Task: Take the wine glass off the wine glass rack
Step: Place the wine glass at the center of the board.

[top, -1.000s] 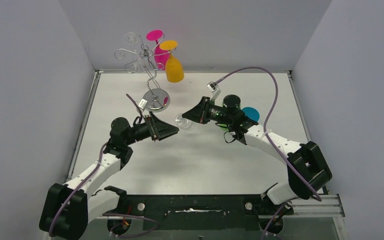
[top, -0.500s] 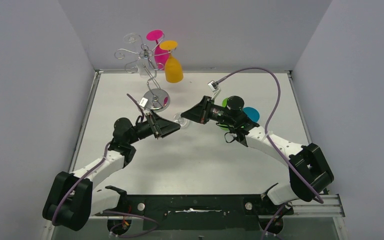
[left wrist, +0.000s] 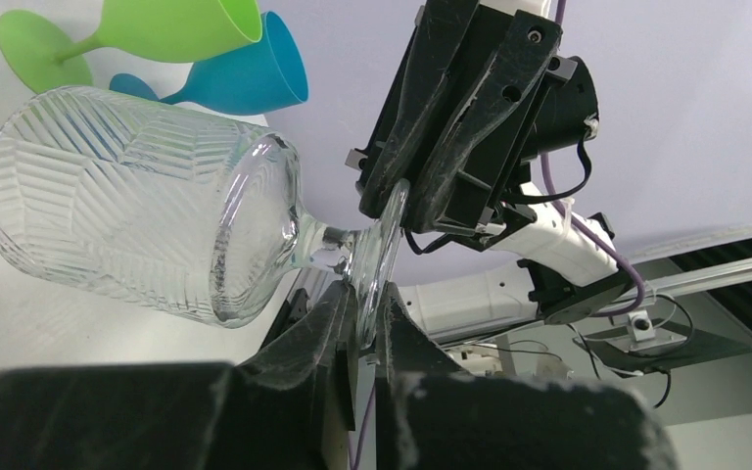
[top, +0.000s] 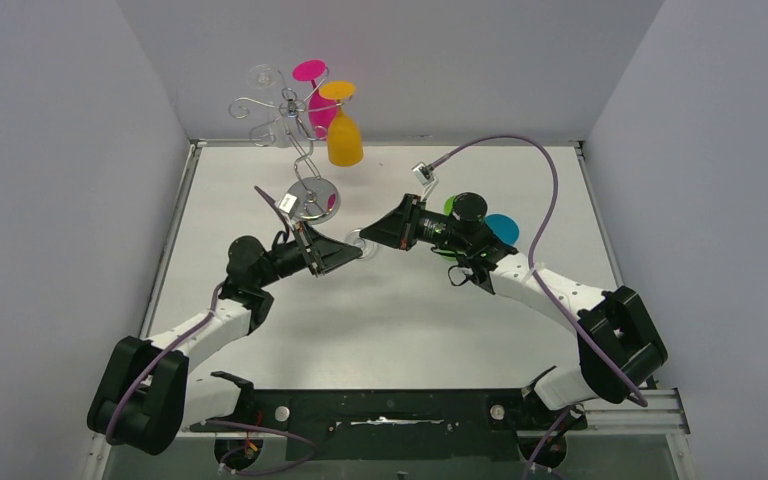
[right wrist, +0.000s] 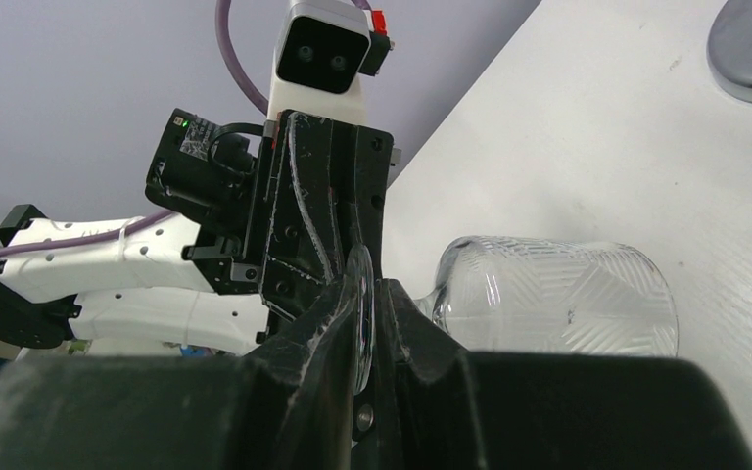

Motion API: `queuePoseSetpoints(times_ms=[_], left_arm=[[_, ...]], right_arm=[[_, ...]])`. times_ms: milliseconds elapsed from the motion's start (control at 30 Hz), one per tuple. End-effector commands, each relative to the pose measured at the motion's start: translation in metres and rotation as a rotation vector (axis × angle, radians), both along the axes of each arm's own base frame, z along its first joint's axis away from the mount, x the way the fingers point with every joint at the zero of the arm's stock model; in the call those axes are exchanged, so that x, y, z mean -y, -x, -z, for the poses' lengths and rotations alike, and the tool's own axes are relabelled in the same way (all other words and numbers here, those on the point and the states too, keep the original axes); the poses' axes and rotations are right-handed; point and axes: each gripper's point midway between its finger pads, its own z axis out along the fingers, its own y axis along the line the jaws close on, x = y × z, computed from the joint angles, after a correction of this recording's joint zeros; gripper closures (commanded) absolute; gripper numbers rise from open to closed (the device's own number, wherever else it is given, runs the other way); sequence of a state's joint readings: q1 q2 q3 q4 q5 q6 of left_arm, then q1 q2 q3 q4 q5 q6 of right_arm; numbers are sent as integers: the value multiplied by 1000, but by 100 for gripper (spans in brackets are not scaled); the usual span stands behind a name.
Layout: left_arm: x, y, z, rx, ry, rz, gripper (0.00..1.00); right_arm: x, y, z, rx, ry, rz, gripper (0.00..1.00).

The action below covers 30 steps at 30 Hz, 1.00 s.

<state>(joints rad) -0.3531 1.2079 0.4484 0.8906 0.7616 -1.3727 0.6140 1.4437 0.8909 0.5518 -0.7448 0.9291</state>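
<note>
A clear ribbed wine glass [top: 361, 241] hangs upside down between the two arms, above the table and away from the wine glass rack [top: 295, 128]. Its bowl [left wrist: 137, 206] points down to the table, and its round foot [left wrist: 384, 243] is about level at the top. My left gripper [left wrist: 367, 305] is shut on the rim of that foot. From the opposite side my right gripper [right wrist: 370, 305] is shut on the same foot [right wrist: 360, 299], with the bowl [right wrist: 558, 294] just above the table.
On the rack's scroll arms hang a pink glass [top: 317, 100], a yellow glass [top: 345, 138] and a clear foot disc [top: 263, 75]. The rack's shiny round base [top: 312, 199] stands just behind the grippers. A green glass [left wrist: 157, 24] and a blue glass [left wrist: 250, 73] stand by the right arm.
My left gripper moved right up to the glass's foot and closed on it. The right gripper brought the glass slightly left and stayed shut on the foot.
</note>
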Motion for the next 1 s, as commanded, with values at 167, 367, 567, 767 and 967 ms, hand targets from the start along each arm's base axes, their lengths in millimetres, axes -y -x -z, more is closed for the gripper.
queuePoseSetpoints(times_ms=[167, 367, 567, 767, 967], left_arm=[[11, 12, -7, 230, -133, 92, 100], [16, 33, 42, 525, -590, 212, 100], [8, 51, 44, 812, -622, 242, 100], [4, 96, 38, 1276, -502, 394, 100], [-2, 94, 36, 1376, -551, 386, 100]], right_arm=[[13, -1, -45, 154, -49, 8, 51], [87, -50, -22, 25, 64, 247, 41], [115, -48, -22, 46, 116, 239, 39], [102, -19, -29, 81, 108, 40, 36], [65, 16, -13, 50, 137, -200, 36]])
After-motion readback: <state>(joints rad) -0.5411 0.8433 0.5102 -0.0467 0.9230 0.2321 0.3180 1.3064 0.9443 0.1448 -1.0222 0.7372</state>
